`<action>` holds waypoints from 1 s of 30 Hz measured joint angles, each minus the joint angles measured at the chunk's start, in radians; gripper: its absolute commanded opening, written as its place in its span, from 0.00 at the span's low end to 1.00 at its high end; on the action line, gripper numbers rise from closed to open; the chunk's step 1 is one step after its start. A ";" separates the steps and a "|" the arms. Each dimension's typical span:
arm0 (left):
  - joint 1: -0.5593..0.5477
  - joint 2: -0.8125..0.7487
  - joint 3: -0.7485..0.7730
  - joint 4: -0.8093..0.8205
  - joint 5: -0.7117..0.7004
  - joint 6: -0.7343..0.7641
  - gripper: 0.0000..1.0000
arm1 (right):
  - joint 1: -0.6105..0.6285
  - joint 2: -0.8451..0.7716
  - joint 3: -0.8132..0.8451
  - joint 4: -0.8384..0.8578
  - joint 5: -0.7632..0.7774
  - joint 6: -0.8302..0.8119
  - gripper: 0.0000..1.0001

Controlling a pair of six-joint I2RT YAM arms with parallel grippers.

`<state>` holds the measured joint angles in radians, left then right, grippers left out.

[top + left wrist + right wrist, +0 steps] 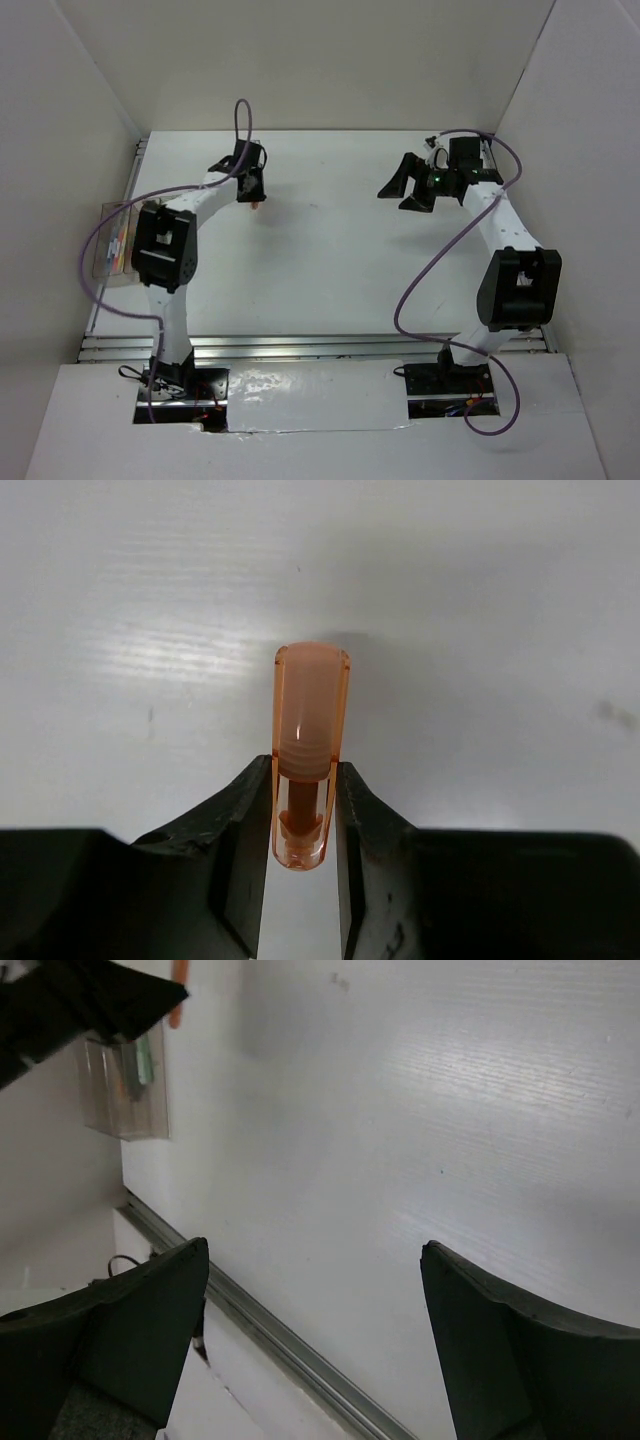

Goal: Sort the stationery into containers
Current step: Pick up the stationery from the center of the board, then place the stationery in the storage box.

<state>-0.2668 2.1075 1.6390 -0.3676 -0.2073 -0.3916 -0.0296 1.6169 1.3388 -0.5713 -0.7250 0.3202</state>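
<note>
My left gripper (252,192) is shut on the orange stub (257,204) and holds it above the bare table at the far left-centre. In the left wrist view the translucent orange stub (310,740) is pinched near its lower end between both fingers, gripper (303,820). The clear containers (115,250) sit at the table's left edge, partly hidden behind the left arm, with some coloured stationery inside. My right gripper (405,192) is open and empty at the far right; in its wrist view (315,1260) the jaws stand wide apart above bare table. That view also shows the containers (125,1090) and the stub (178,1005).
White walls enclose the table on the left, back and right. A metal rail (300,346) runs along the near edge and also shows in the right wrist view (280,1345). Purple cables loop off both arms.
</note>
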 measured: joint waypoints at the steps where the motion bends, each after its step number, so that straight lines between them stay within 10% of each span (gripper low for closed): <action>1: 0.000 -0.070 -0.047 -0.006 0.010 0.015 0.00 | 0.008 -0.006 0.000 -0.008 0.008 -0.013 0.93; 10: 0.241 -0.542 -0.114 -0.065 0.232 0.156 0.00 | 0.075 -0.020 0.000 -0.102 0.082 -0.126 0.93; 17: 0.517 -0.554 -0.219 -0.206 0.304 0.294 0.00 | 0.095 -0.019 0.004 -0.143 0.126 -0.164 0.92; 30: 0.560 -0.553 -0.374 -0.258 0.343 0.418 0.00 | 0.131 -0.001 0.017 -0.161 0.169 -0.185 0.92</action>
<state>0.2928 1.5547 1.2648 -0.6254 0.1352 0.0261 0.1017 1.6161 1.3560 -0.7326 -0.5560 0.1352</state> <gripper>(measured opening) 0.381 0.924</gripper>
